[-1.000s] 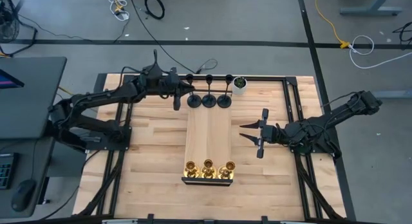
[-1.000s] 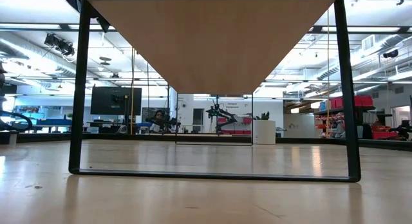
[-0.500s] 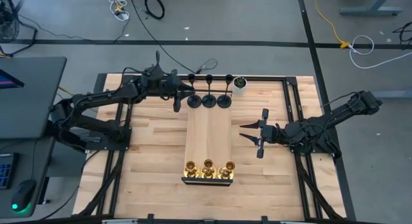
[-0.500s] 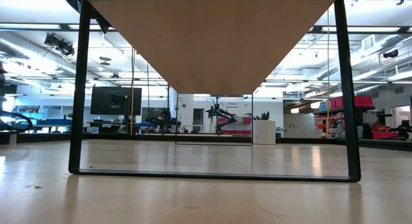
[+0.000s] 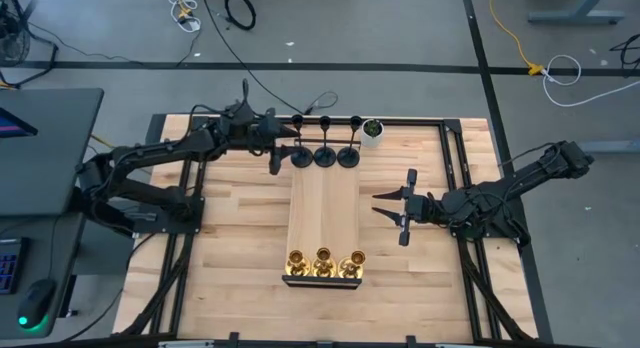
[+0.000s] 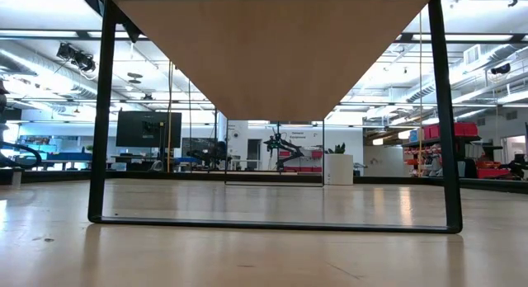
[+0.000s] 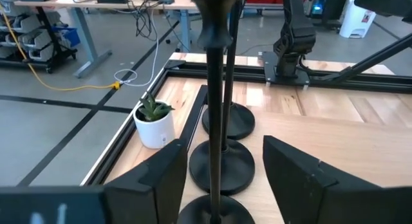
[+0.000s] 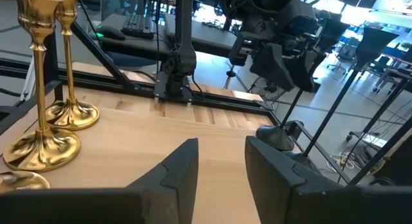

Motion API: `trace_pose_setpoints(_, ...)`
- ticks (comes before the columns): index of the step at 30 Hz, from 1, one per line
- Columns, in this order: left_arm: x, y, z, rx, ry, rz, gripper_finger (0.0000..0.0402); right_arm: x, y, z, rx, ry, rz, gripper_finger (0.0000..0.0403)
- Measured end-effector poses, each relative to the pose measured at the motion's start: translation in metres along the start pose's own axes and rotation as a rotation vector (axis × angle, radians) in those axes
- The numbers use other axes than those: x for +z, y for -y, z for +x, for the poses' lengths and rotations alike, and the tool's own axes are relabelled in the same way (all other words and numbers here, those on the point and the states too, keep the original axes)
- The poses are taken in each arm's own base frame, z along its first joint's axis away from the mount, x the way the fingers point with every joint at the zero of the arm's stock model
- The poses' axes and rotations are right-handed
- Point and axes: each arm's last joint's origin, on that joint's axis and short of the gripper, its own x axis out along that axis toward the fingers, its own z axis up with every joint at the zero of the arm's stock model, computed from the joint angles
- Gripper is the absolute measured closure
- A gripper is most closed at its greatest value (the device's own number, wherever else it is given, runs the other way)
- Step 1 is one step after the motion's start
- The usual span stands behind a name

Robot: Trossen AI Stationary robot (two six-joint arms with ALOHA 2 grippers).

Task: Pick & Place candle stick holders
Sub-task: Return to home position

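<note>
Butcher-block planks make up the wooden table I work at, and on it stands the pale wooden shelf on its thin black frame, which I take as my landmark.

My left gripper hangs just beside the shelf's end nearest the pot. Its fingers are spread wide and grip nothing. The stem of the closest black holder lines up with the gap, but I cannot tell whether it stands inside the gap or just ahead of it. My right gripper hovers off the shelf's long side, on the side away from my left arm, about level with the middle. It too is spread apart and empty.

Three matte black candle stick holders with round bases and thin stems stand upright in a row across the shelf's pot end. Three shiny brass-gold candle stick holders of the same shape line the opposite end. Both rows look even, so I judge the placing done, with only my retreat left.

I judge these holders to be stiff metal with the weight low in the base. Being tall and narrow, they would tip from a sideways knock. The polished brass likely slips more than the matte black. I would grip the stem low, near the base.

A small white pot with a green plant sits just beyond the shelf's corner next to the black row.
</note>
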Motion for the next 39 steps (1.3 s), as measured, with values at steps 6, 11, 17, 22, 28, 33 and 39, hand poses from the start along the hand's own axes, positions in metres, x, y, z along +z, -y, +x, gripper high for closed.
trace_pose_setpoints(6, -0.002, -0.002, -0.004, 0.013, -0.038, -0.015, 0.0191, 0.0, 0.0, 0.0, 0.0, -0.002, -0.001, 0.0275)
trace_pose_setpoints(11, 0.0, 0.0, -0.015, 0.012, -0.056, -0.02, 0.0191, 0.0, 0.0, 0.0, 0.001, -0.004, -0.003, 0.0275)
trace_pose_setpoints(17, 0.006, 0.007, -0.038, 0.008, -0.078, 0.019, 0.0191, -0.001, 0.0, 0.0, 0.001, -0.006, -0.003, 0.0275)
trace_pose_setpoints(22, 0.006, 0.016, -0.065, -0.002, -0.149, -0.023, 0.0191, -0.002, 0.0, 0.0, 0.002, -0.014, -0.005, 0.0275)
trace_pose_setpoints(28, 0.003, 0.037, -0.083, -0.068, -0.221, -0.117, 0.0191, -0.002, 0.0, 0.0, 0.002, -0.014, 0.01, 0.0275)
trace_pose_setpoints(33, -0.017, 0.06, -0.086, -0.024, -0.178, -0.163, 0.0192, -0.002, 0.0, 0.0, 0.002, -0.014, 0.017, 0.0275)
trace_pose_setpoints(39, -0.058, 0.086, -0.09, 0.073, -0.078, -0.21, 0.0195, -0.003, 0.0, 0.0, 0.004, -0.026, 0.01, 0.0275)
